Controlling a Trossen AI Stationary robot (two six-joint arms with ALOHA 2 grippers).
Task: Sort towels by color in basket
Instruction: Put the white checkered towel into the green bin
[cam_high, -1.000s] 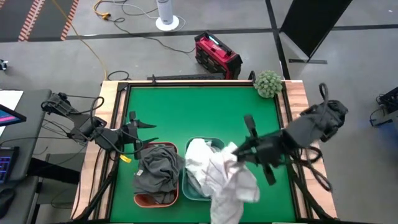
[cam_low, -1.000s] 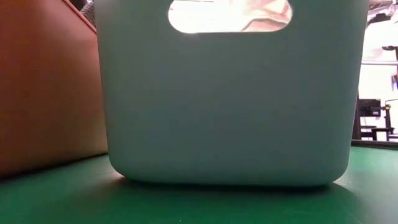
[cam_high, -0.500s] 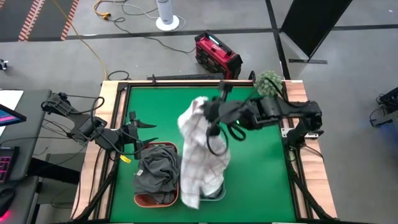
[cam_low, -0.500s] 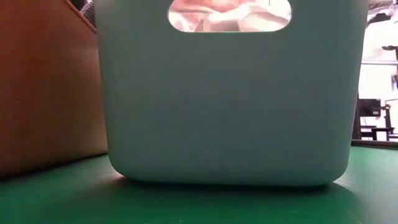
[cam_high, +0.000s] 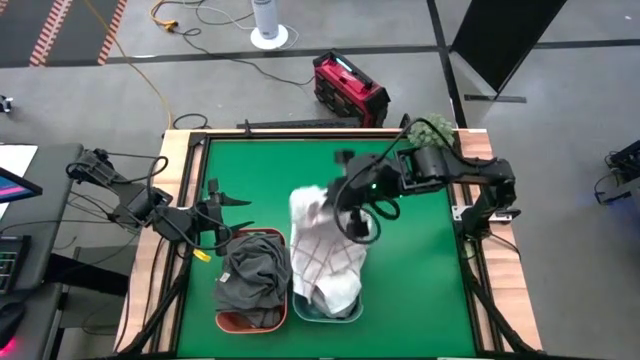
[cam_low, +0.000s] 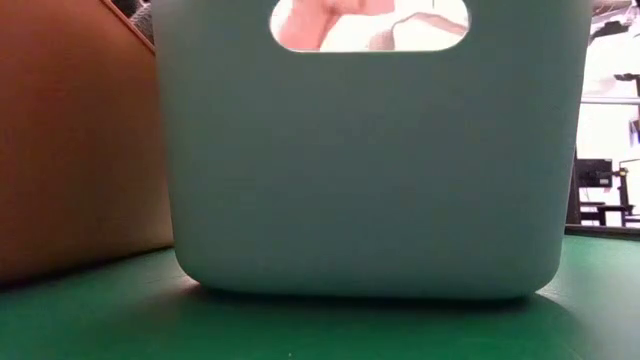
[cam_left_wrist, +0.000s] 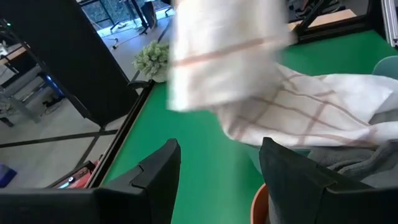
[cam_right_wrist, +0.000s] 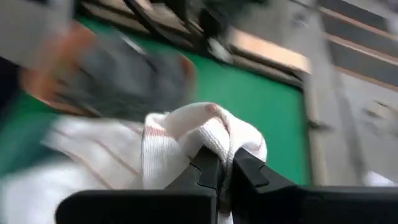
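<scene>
My right gripper (cam_high: 330, 200) is shut on a white towel with thin red check lines (cam_high: 325, 255), above the table's middle. The towel hangs from it, and its lower part lies in the teal basket (cam_high: 348, 317). The towel also shows through the basket's handle hole in the low view (cam_low: 350, 25). Dark grey towels (cam_high: 252, 275) fill the rust-orange basket (cam_high: 230, 322) beside it. My left gripper (cam_high: 228, 205) is open and empty, just beyond the orange basket's far edge. My right gripper pinches a bunched fold at the towel's upper end (cam_right_wrist: 208, 127) between its two fingers, several layers thick. The fingers reach in from the table's right side. The towel hangs below the hold, its lower end (cam_high: 330, 295) in the teal basket.
A round green fuzzy ball (cam_high: 432, 130) sits at the table's far right corner. The two baskets stand side by side at the near edge and fill the low view (cam_low: 370, 180). Green table surface (cam_high: 270, 170) lies bare on the far side.
My right gripper has swung with the white towel from the near right down and toward the table's far left. The towel was drawn up long out of the teal basket, and its lower part has settled back into it.
</scene>
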